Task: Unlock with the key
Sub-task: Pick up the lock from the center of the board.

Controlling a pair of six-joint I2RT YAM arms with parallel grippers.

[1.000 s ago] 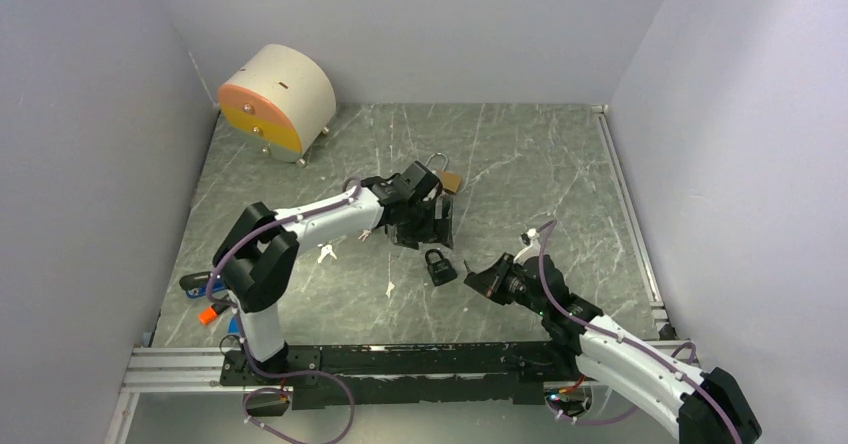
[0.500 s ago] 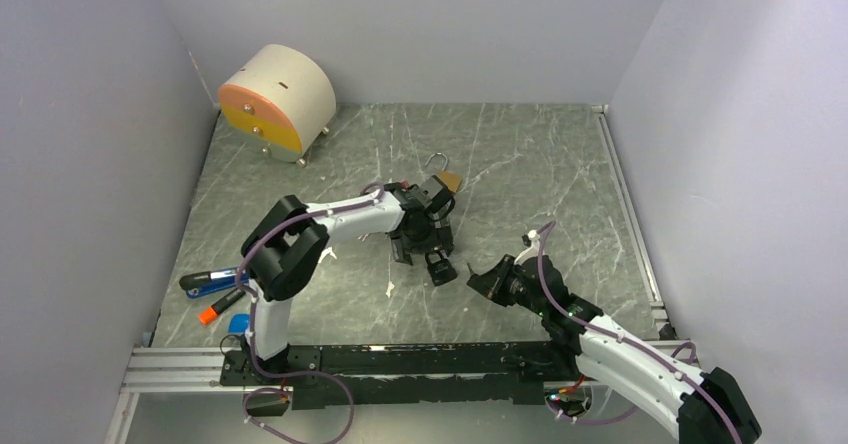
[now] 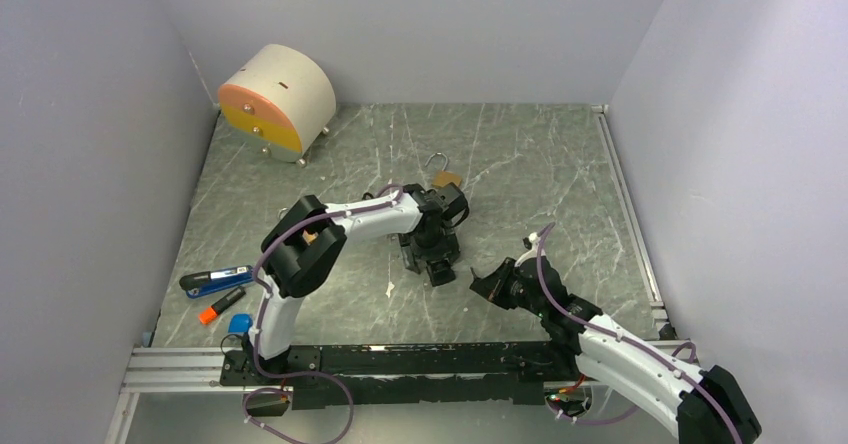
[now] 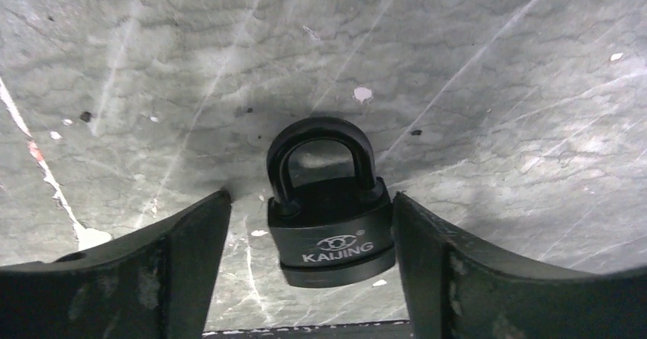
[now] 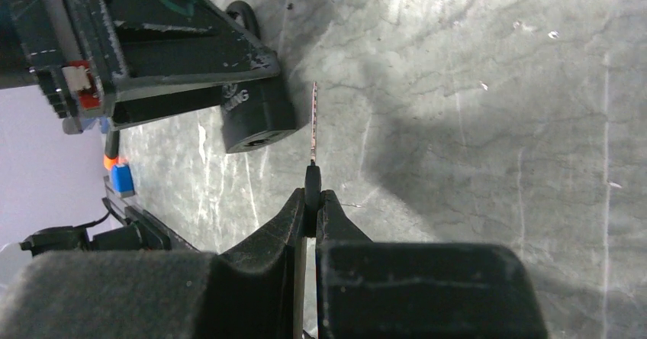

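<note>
Left claw (image 4: 309,205) wide open, low over desk (image 4: 496,87), fingers straddling black padlock (image 4: 332,236). Padlock lies flat mid-desk, shackle seated, "KAIJING" on body. Right claw (image 5: 311,201) clamped on key (image 5: 313,125), blade just beside the padlock's keyhole end, not touching.

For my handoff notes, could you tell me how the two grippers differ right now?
The left gripper is open, its fingers straddling the black padlock; the right gripper is shut on the key. The left holds nothing; the right carries the key edge-on beside the padlock. Both are close to that padlock.
</note>
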